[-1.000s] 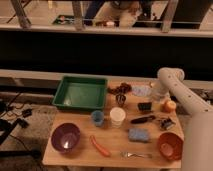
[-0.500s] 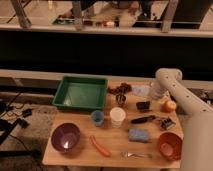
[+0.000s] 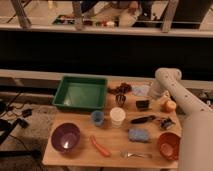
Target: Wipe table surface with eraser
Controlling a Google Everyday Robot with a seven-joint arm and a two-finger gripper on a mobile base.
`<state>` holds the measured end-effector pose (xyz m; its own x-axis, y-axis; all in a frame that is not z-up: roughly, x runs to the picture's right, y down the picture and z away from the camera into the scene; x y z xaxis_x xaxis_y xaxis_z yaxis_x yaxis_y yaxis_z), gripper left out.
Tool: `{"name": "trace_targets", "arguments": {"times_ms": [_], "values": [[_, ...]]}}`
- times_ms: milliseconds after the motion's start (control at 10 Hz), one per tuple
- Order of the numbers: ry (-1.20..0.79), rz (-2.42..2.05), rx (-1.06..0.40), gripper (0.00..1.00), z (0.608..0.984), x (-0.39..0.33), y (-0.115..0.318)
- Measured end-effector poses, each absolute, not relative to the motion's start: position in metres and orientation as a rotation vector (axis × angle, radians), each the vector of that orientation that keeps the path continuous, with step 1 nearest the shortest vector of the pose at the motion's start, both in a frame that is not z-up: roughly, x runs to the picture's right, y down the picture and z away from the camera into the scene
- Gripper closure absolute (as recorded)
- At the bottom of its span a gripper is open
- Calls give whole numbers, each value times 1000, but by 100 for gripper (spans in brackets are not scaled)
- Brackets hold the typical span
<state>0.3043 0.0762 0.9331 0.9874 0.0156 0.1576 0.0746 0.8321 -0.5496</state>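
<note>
One end effector (image 3: 148,96) hangs just above the eraser (image 3: 143,104).

Green tray (image 3: 80,93): we see it at the back left of the table.
Purple bowl (image 3: 65,137): front left.
Orange bowl (image 3: 168,144): front right.
Blue cup (image 3: 97,118): just beside the white cup (image 3: 117,116).
Blue sponge (image 3: 138,135): near the fork (image 3: 135,155).
Orange carrot (image 3: 100,146): we see it between the two bowls.
</note>
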Motion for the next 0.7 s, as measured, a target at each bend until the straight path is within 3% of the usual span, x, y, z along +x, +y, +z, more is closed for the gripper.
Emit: {"name": "trace_targets", "arguments": {"times_ms": [200, 300, 700], "values": [[-157, -30, -588, 97, 933, 306, 76], [-157, -30, -587, 90, 933, 306, 76], [-157, -31, -590, 48, 934, 305, 78]]}}
